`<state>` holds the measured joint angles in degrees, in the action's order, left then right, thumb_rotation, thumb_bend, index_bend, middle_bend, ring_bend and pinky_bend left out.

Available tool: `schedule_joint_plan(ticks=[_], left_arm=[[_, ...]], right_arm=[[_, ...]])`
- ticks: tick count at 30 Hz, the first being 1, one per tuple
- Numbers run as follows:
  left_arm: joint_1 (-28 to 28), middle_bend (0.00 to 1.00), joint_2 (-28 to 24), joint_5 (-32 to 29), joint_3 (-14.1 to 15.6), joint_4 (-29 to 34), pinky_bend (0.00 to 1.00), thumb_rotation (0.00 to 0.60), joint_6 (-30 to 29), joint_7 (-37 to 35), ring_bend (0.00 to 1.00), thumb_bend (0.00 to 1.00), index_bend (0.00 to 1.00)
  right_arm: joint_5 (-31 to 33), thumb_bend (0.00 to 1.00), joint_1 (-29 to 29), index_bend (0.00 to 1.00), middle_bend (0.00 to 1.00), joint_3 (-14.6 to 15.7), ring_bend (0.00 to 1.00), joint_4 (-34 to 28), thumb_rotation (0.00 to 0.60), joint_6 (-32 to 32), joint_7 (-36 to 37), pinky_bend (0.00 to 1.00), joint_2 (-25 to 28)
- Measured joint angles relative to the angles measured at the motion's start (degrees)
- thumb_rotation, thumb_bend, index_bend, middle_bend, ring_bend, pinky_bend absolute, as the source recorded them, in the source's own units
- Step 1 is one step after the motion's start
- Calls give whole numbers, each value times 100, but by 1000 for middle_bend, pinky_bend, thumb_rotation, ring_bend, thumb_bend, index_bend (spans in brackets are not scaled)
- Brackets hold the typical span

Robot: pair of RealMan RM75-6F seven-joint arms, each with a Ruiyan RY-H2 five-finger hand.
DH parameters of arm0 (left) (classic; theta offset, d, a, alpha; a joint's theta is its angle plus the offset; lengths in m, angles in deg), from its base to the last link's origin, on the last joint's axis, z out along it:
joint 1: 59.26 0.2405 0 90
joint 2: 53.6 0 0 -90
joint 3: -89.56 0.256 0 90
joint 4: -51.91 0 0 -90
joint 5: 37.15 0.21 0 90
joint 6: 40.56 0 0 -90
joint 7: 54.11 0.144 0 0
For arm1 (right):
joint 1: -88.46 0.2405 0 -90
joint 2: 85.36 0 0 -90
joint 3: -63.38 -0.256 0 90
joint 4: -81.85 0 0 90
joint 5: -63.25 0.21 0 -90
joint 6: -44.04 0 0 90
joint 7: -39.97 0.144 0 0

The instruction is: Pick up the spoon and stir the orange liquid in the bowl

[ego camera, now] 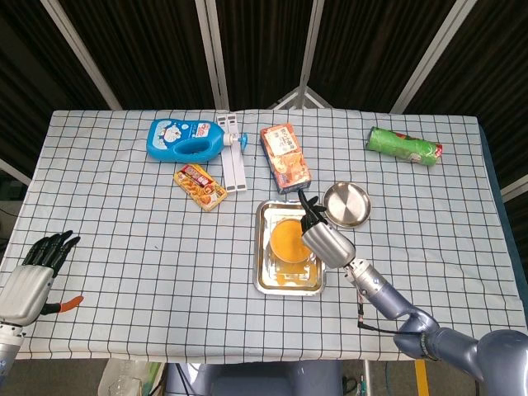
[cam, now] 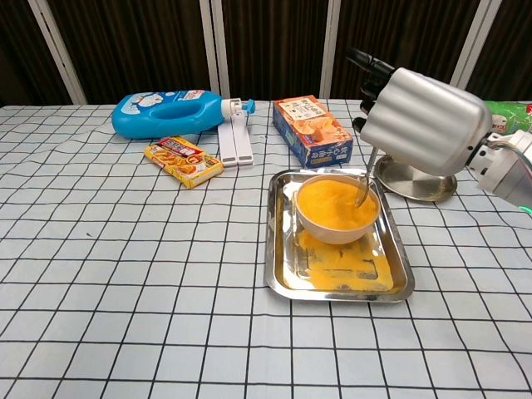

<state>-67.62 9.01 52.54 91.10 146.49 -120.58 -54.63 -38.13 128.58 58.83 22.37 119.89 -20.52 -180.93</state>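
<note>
Spoon (cam: pixel 366 184) dips into the orange liquid (cam: pixel 336 204) in the bowl (cam: pixel 334 232) on the tray (cam: pixel 278 268) near the table's middle; its handle top is hidden inside the gripping right hand (cam: pixel 420 121). Left hand (ego camera: pixel 35 272) hangs off the near left corner, fingers apart, empty

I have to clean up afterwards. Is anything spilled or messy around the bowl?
Yes. Orange liquid is pooled on the floor of the metal tray, in front of the bowl; the checked cloth looks clean. The right hand holds the spoon in the bowl.
</note>
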Motion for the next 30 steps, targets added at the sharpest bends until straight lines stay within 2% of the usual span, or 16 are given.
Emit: schedule_joint_plan(ticks=[9,21,24,30], left_arm=[[-7,0,-4,-10,2,3,0,600,22,-15,0,0,0],[-9,0,-9,-32,2,14,0,600,39,-20,0,0,0],[-6,0,-11,-33,0,14,0,600,32,-22,0,0,0],[-1,0,-16,-47,1,16,0,600,35,-34,0,0,0]], right_arm=[[-48,639,45,717,554,23,351,-39,600,-90,-120,62,55],[35,639,50,718,555,-88,350,-175,600,-87,-22,63,40],[139,639,14,718,555,-181,350,-208,600,-30,0,63,2],[783,639,-152,718,554,-619,351,-325,600,110,262,63,-76]])
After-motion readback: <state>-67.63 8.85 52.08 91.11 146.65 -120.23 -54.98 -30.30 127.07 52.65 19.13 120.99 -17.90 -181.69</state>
